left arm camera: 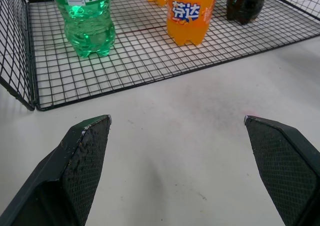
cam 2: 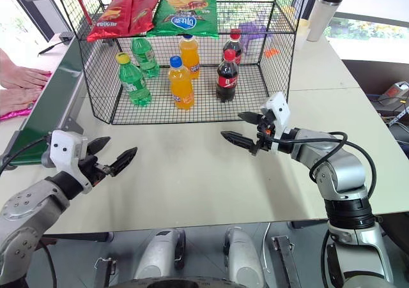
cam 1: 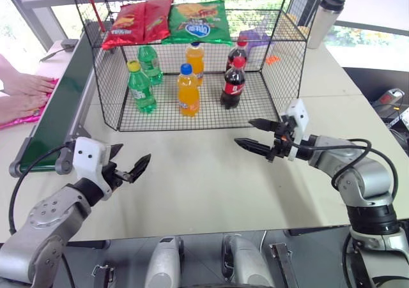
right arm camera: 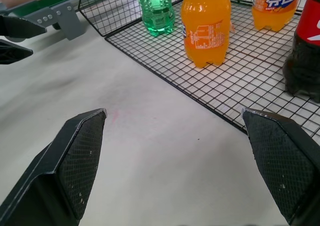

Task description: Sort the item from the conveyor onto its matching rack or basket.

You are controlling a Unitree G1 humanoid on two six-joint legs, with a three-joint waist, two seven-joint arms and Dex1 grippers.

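The item, a shiny magenta-pink bag (cam 1: pixel 24 117), lies at the far left beside the conveyor (cam 1: pixel 61 106), under a person's hands (cam 1: pixel 22 90); most of the bag is cut off by the frame edge. The black wire rack (cam 1: pixel 255 109) stands at the middle back of the table. My left gripper (cam 1: pixel 132 160) hovers open over the table near the conveyor's near end, holding nothing. My right gripper (cam 1: pixel 244 132) is open too, just before the rack's front right edge. Both wrist views show bare tabletop between the pads (left arm camera: pixel 85 156) (right arm camera: pixel 80 151).
Red chip bags (cam 1: pixel 137 20) and a green chip bag (cam 1: pixel 198 21) lie on the rack's top shelf. Green (cam 1: pixel 140 87), orange (cam 1: pixel 187 90) and cola (cam 1: pixel 232 82) bottles stand on its lower level. A steel tumbler (cam 1: pixel 324 21) stands at the back right.
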